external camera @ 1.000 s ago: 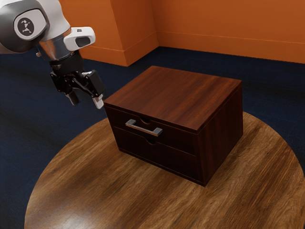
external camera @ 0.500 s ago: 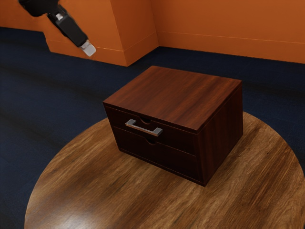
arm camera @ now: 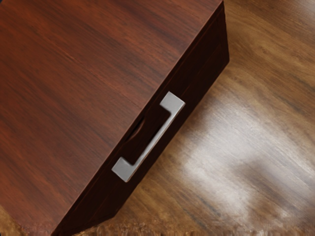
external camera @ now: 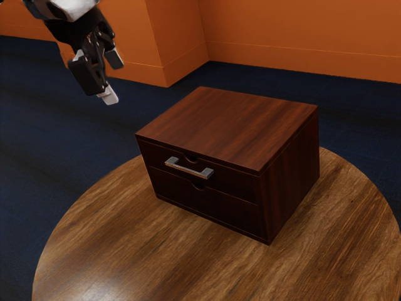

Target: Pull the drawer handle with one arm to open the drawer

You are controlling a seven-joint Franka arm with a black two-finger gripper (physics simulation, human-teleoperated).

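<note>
A dark wooden cabinet (external camera: 235, 128) with two drawer fronts stands on the round wooden table (external camera: 125, 251). The upper drawer (external camera: 207, 169) sits flush in the cabinet and carries a silver bar handle (external camera: 188, 167). My gripper (external camera: 111, 78) hangs high at the exterior view's upper left, well apart from the cabinet and far above the handle. Its fingers are open with nothing between them. From the wrist view I look down on the cabinet top (arm camera: 74, 88) and the handle (arm camera: 147, 142), with the table (arm camera: 246, 147) below the drawer front.
The lower drawer (external camera: 200, 200) has no handle, only a small notch. Orange walls (external camera: 282, 25) and dark blue floor (external camera: 37, 125) surround the table. The table's rim runs close by the cabinet's left side in the exterior view.
My gripper rose from beside the cabinet's left corner to the upper left of the exterior view, then came back down a little and turned. The cabinet and drawer have not moved.
</note>
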